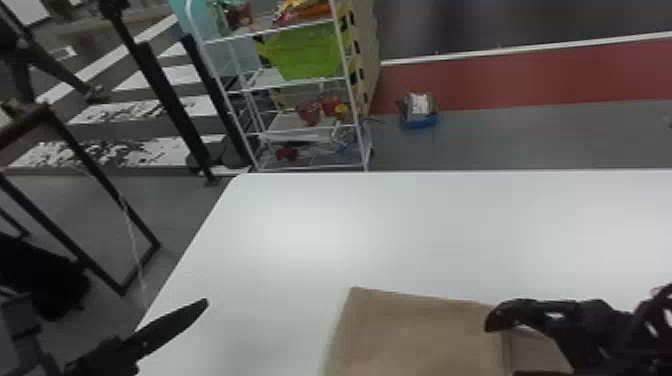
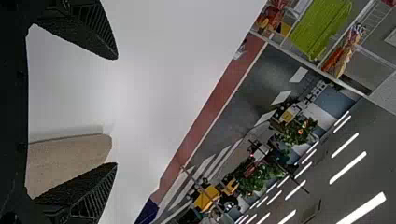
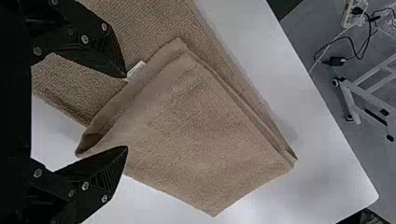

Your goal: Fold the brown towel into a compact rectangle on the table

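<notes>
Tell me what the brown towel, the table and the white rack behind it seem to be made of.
The towel looks like matte cotton terry: its surface is pebbled. The table is smooth white with soft glare, perhaps laminate or plastic. The rack is probably white-painted metal, judging by its thin rods.

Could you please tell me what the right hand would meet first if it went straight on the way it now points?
Most likely the towel: the right hand points at its folded-over part, just ahead of the open fingers, though how deep the gap is stays unclear.
</notes>
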